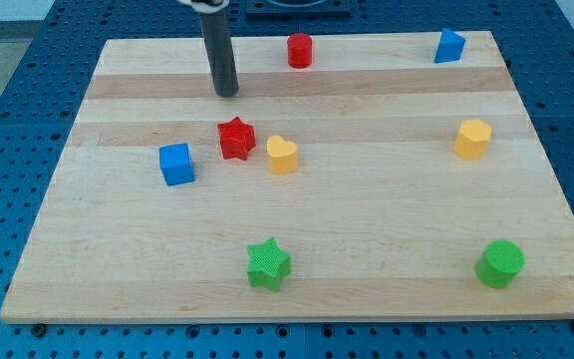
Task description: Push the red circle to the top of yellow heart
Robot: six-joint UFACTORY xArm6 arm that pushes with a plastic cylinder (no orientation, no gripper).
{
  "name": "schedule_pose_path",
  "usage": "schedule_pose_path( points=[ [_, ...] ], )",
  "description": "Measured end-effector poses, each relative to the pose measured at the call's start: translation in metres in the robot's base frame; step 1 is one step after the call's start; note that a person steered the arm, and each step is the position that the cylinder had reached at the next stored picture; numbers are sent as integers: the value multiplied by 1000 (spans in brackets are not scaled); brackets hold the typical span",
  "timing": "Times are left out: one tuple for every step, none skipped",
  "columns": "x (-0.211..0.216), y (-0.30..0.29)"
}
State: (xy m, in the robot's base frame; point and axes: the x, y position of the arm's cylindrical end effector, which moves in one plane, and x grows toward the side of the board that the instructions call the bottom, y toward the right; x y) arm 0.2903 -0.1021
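Blue pegboard frames a pale wooden board (pixel 367 249) with blocks scattered across it. Far along the board, near its back edge, stands the red circle (pixel 300 50), well apart from the yellow heart (pixel 282 155), which sits nearer and slightly to the left, just beside a red star (pixel 236 138). A blue cube (pixel 176 164) lies further left.

My tip (pixel 226 93) rests on the board to the left of the red circle and nearer than it, touching no block — it is a bare rod, with nothing to open or close and nothing held.

This looks like the approach step, with no push begun. The next move probably calls for rounding to the circle's far side, then driving it toward me — stopping just beyond the heart, and keeping clear of the star.
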Motion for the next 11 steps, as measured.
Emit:
schedule_pose_path(
  points=[
    [-59, 11],
    [-96, 30],
    [-96, 95],
    [-96, 138],
    [-93, 133],
    [-89, 107],
    [-63, 94],
    [-28, 95],
    [0, 91],
    [28, 92],
    [55, 100]
  ],
)
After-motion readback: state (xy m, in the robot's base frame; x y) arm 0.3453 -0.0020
